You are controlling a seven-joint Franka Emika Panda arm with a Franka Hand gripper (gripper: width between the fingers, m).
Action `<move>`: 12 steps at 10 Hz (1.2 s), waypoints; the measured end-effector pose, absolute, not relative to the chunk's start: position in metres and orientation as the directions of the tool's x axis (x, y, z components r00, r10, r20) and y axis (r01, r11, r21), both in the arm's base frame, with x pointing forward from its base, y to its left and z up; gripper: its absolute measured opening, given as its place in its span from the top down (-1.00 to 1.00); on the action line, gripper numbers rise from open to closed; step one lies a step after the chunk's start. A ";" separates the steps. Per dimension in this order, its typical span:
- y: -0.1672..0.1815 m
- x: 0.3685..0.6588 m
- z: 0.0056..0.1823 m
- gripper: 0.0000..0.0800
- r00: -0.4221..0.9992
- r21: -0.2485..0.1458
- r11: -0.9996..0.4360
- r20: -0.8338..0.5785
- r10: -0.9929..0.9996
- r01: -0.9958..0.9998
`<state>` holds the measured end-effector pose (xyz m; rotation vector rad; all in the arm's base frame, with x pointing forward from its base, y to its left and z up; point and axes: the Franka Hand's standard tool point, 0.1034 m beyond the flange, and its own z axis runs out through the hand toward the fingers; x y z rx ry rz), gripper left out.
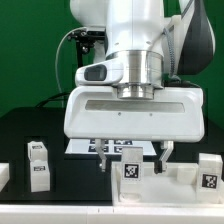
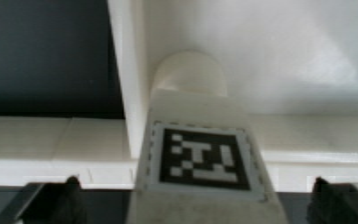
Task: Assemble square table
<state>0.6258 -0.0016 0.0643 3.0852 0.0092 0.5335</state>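
Note:
My gripper (image 1: 137,160) hangs low over the front of the black table with its jaws wide apart. A white block leg (image 1: 130,167) with a black-and-white tag stands between the fingers, with a gap on each side. In the wrist view the leg (image 2: 201,140) fills the middle, the gripper (image 2: 197,205) straddles it, and the dark fingertips (image 2: 51,202) sit well clear of its sides. The white square table top (image 1: 172,190) lies under and behind the leg; it also shows in the wrist view (image 2: 291,80).
Two loose tagged legs (image 1: 38,153) (image 1: 40,177) lie at the exterior view's left, with a white piece (image 1: 4,176) at the edge. Another leg (image 1: 210,171) stands at the right. The marker board (image 1: 92,147) lies behind the gripper.

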 end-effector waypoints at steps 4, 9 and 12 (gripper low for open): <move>0.002 0.626 0.072 -0.62 0.994 -0.088 -0.993 0.069 -0.081 -0.075; 0.006 0.631 0.065 -0.59 0.996 -0.100 -0.991 -0.008 -0.091 -0.091; 0.004 0.630 0.064 0.23 0.983 -0.097 -0.978 -0.017 -0.185 -0.186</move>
